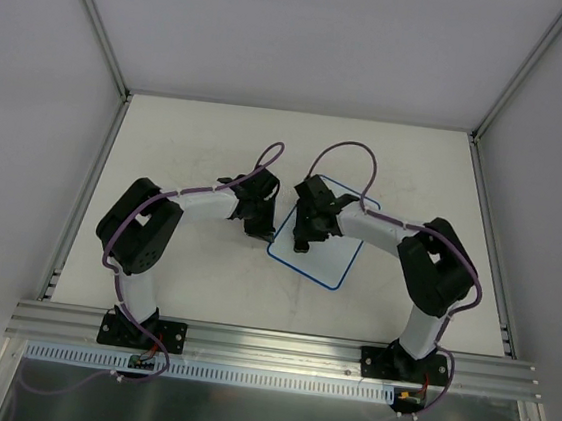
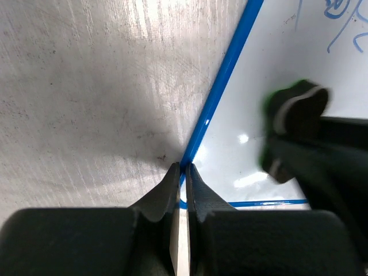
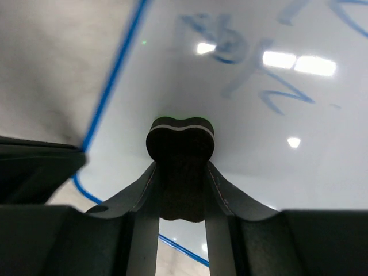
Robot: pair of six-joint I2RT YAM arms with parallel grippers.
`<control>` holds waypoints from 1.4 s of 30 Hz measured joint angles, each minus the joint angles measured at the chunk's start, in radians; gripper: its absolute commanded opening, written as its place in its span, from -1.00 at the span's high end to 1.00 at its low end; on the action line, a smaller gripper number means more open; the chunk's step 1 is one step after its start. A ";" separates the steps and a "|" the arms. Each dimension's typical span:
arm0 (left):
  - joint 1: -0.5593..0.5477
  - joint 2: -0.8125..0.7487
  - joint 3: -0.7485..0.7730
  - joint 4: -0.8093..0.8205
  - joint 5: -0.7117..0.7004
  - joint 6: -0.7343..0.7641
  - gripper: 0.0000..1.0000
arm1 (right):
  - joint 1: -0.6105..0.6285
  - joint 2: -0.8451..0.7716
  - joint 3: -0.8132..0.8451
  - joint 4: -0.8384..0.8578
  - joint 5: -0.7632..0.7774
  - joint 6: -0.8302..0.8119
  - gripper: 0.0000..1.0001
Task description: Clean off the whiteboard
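Whiteboard [image 1: 322,263] flat, long axis near-left to far-right

The top view is bright, even and sharp, its shadows soft. Up close, the whiteboard [image 3: 276,132] throws back white glare spots from lamps overhead, and its far blue marks blur. The eraser [image 2: 296,109] is out of focus in the left wrist view, where a dark shadow pools on the table [image 2: 86,86] near the lens.
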 measured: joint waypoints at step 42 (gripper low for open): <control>0.013 -0.023 -0.011 -0.076 0.007 0.074 1.00 | -0.032 -0.017 0.148 -0.238 -0.019 -0.140 0.99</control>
